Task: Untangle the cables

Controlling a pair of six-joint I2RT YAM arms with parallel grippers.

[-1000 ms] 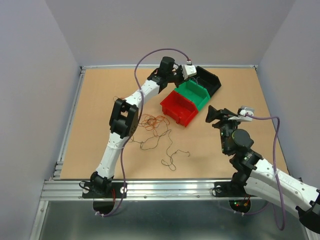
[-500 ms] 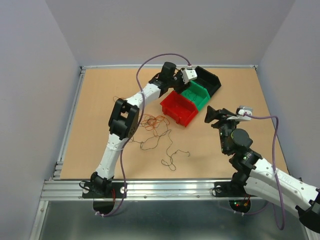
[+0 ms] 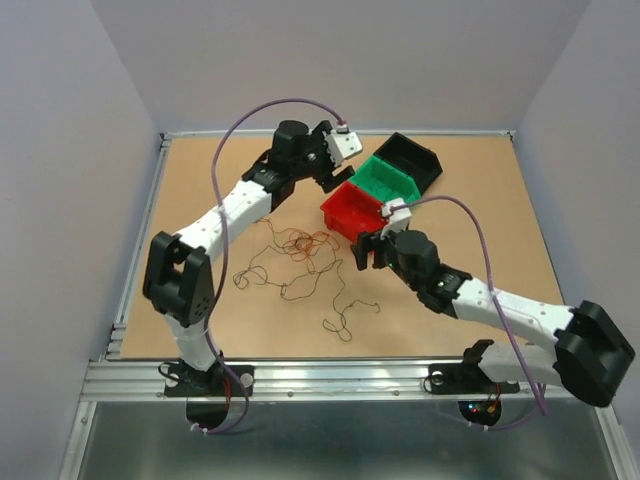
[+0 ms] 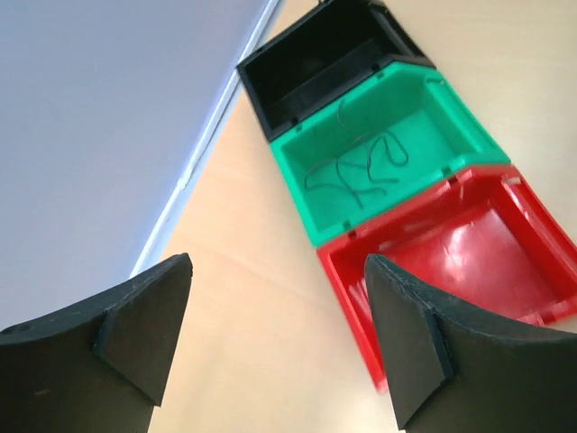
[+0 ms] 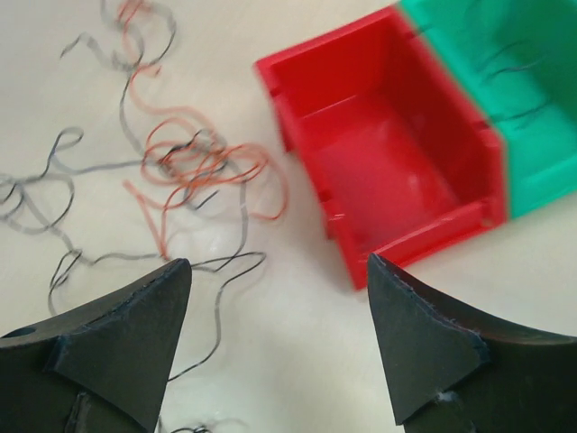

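Note:
The cables (image 3: 303,246) lie as a loose tangle of thin orange and black wires on the table, with one black strand (image 3: 345,315) trailing toward the near edge. My right gripper (image 3: 366,250) hangs open just right of the tangle, at the red bin's near corner. In the right wrist view the cables (image 5: 200,162) sit ahead and left of the open right gripper (image 5: 278,262). My left gripper (image 3: 338,172) is open and empty, behind the red bin. The left wrist view shows black wires (image 4: 361,167) lying in the green bin (image 4: 388,144) beyond the left gripper (image 4: 277,262).
Three bins stand in a diagonal row: red bin (image 3: 352,215), green bin (image 3: 388,182), black bin (image 3: 412,158). The red bin (image 5: 397,162) looks empty. The wooden table (image 3: 200,180) has a metal rail along its left and near edges.
My left gripper has opened and drawn back left from over the green bin. The right arm has swung from the table's right side to the red bin's near corner.

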